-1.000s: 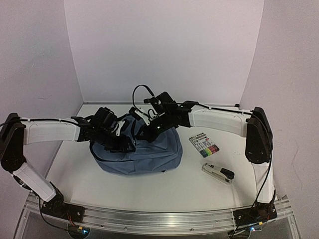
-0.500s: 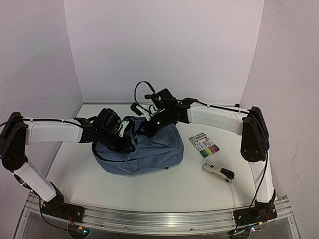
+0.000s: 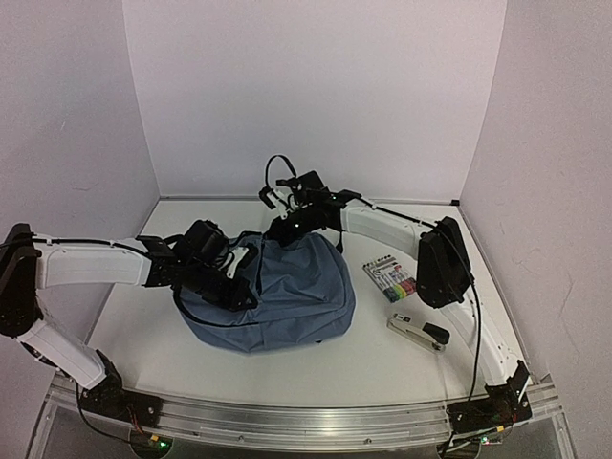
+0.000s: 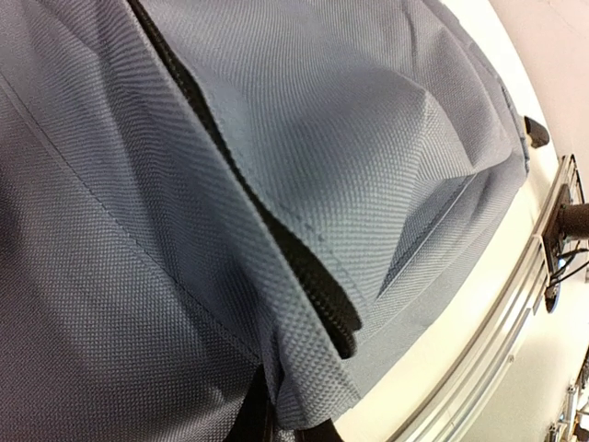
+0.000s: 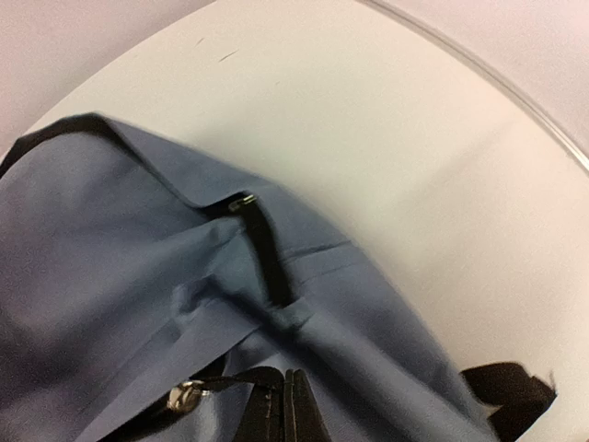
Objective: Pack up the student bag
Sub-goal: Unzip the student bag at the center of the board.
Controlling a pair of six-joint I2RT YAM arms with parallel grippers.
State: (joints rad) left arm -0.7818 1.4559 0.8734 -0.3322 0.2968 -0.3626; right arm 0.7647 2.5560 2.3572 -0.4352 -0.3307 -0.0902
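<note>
Right end effector (image 3: 280, 227) has drawn back, closed at the top of the student bag (image 3: 296, 287).

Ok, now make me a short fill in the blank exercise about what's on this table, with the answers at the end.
1. The student bag is made of soft ___ fabric.
2. The zipper along its seam is ___.
3. In the top view, the marker pack lies to the ___ of the bag.
4. Of the marker pack and the stapler, the ___ lies closer to the near edge of the table.
Missing words: blue; black; right; stapler.
</note>
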